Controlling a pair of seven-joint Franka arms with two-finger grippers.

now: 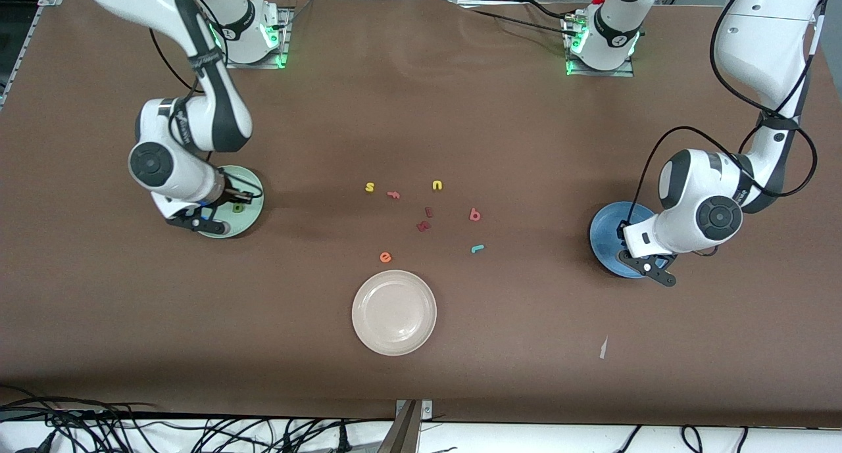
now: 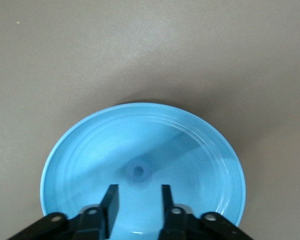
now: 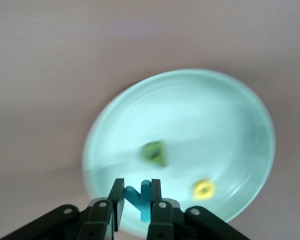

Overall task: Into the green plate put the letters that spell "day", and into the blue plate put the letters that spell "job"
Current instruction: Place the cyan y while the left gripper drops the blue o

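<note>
Over the green plate [image 3: 190, 110] at frame left, the right gripper [image 3: 138, 199] pinched the teal y [image 3: 141, 198]. At frame right, the left gripper [image 2: 138, 200] hung with fingers parted above the blue o [image 2: 138, 171] in the blue plate [image 2: 80, 150].

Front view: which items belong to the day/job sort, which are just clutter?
Job:
green plate, holding green d and yellow a
teal y in right gripper
blue plate, holding blue o, left gripper over it
red b
teal j

Clutter:
cream plate
s, u, orange e, dark red pieces
</note>
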